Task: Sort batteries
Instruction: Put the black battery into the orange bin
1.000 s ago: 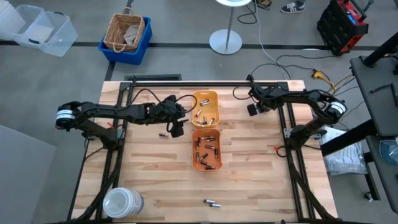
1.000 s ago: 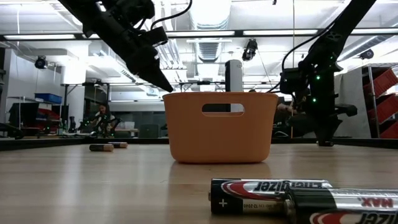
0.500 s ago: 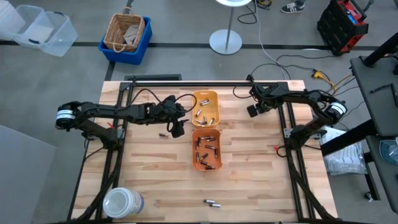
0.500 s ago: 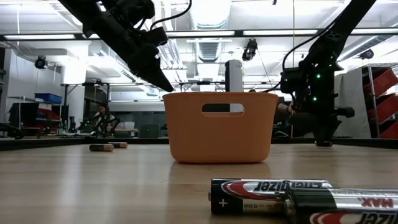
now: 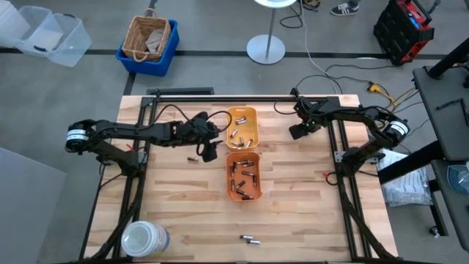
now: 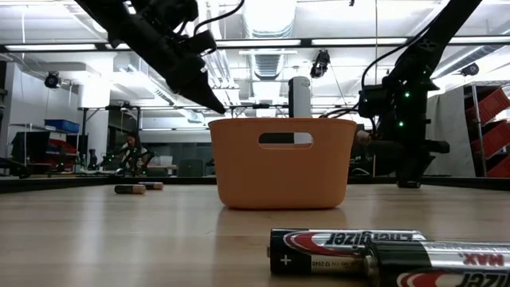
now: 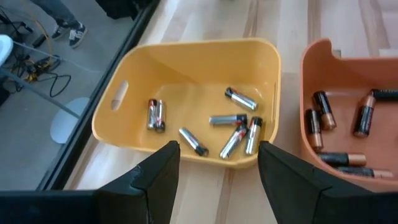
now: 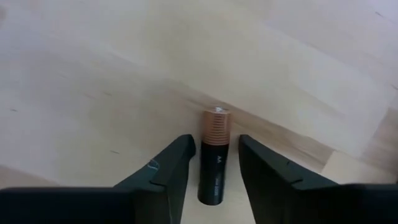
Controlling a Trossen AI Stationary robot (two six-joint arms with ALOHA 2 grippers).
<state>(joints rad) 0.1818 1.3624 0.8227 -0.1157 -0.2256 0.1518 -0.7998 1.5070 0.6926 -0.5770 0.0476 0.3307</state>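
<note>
Many batteries (image 7: pixel 235 119) lie in the yellow tray (image 7: pixel 127 81), some wait nearby; right gripper (image 8: pixel 216 177) straddles one, left gripper (image 7: pixel 217 174) gapes empty.

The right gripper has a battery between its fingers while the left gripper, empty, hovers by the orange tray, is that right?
Nearly. The left gripper hovers open and empty at the yellow tray, not the orange tray beside it; the left wrist view shows this. The right gripper does have a battery between its open fingers.
</note>
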